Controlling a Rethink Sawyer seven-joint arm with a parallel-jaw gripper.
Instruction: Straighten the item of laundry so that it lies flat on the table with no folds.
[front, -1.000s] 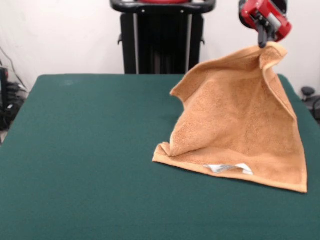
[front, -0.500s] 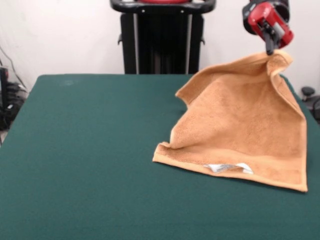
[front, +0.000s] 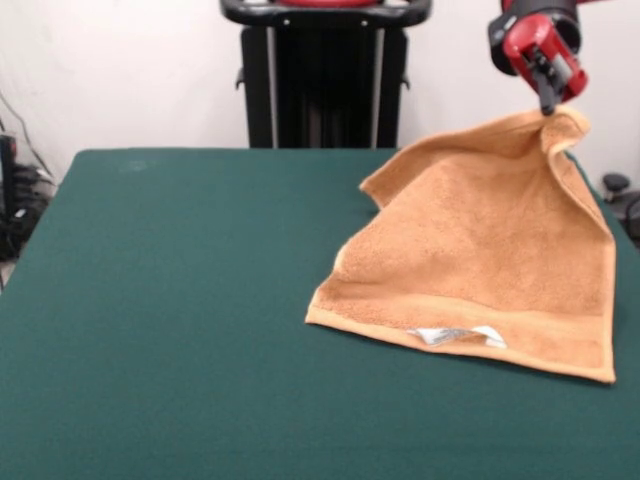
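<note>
An orange-tan terry towel (front: 480, 260) is partly lifted off the dark green table (front: 170, 320). My gripper (front: 549, 106), on a red and black head at the top right, is shut on the towel's far right corner and holds it up above the table's far right edge. The towel slopes down from there like a tent. Its near hem lies flat on the table, with a small white care tag (front: 460, 336) showing. The far left corner hangs loose near the table's back edge.
The black pedestal (front: 325, 75) stands behind the table's far edge at centre. Cables and dark gear lie off the table's left side, and a dark object sits off its right edge.
My gripper has moved right and slightly down with the towel corner. The towel has stretched out, and the fold at its left side has flattened.
</note>
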